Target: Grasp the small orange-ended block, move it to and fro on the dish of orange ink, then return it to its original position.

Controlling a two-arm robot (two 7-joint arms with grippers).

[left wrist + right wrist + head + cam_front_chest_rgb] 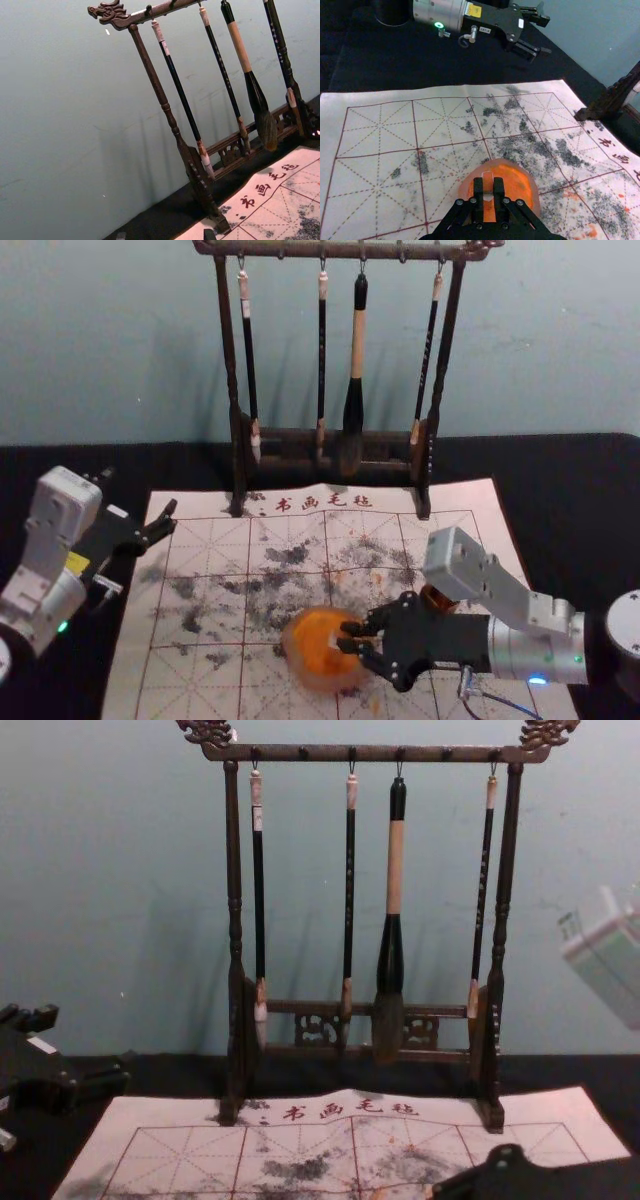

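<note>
Currently: one block [487, 186], clenched in right gripper [345, 636], over orange ink dish [320, 682], between mat's [200, 680] side edges; left gripper [140, 494], spread, by far-left corner; advised: light, level strokes

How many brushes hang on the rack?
4: a slim brush by the left post, then another slim brush, a thick brush, and a fourth brush by the right post.
</note>
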